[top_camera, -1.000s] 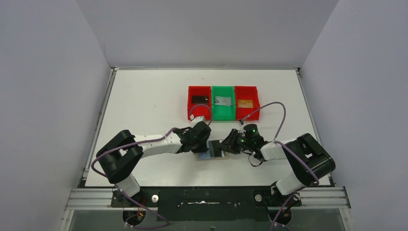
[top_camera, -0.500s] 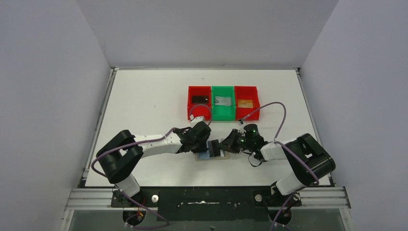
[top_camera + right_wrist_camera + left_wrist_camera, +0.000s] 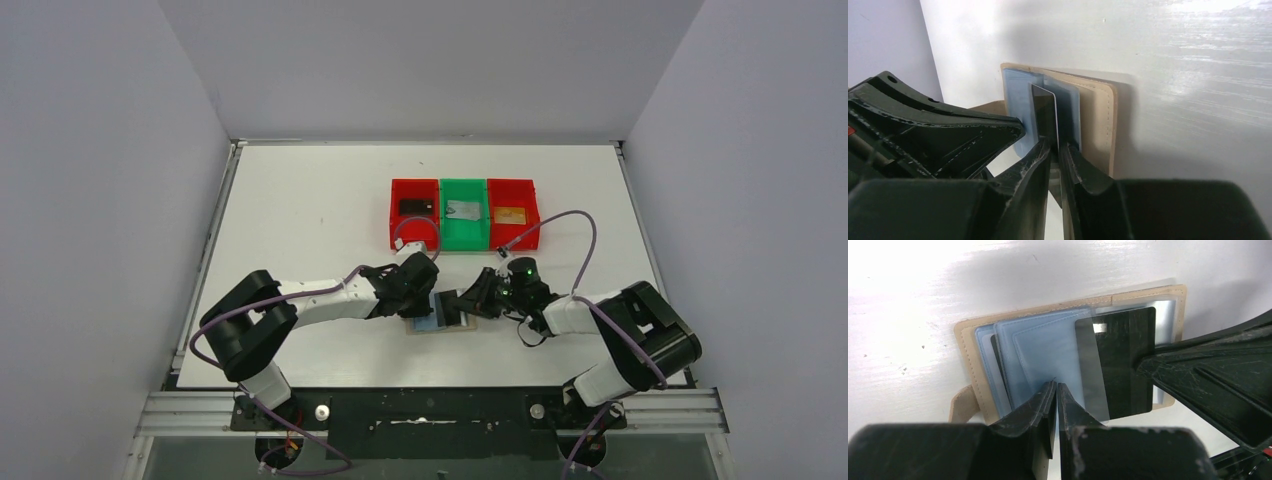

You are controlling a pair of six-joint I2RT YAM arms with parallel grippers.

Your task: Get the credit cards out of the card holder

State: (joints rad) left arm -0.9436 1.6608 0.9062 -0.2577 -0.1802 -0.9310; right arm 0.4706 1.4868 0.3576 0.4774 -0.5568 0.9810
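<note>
Right tool (image 3: 1054, 145): jaws narrow, clamped on the near edge of a black card (image 3: 1045, 112), seen edge-on and tilted up off the holder. Left tool (image 3: 1056, 387): jaws all but together, tips on a pale blue sleeve (image 3: 1043, 355); cannot tell if a leaf is pinched or only pressed down. Card holder (image 3: 968, 350) lies open and flat on the surface (image 3: 300, 220), between the two tools, near side of the bins (image 3: 463, 243). Card sits partly out of the sleeves on the right-arm side. Judgement: the draw runs straight back toward the right arm, away from the left tool, which anchors the holder.
</note>
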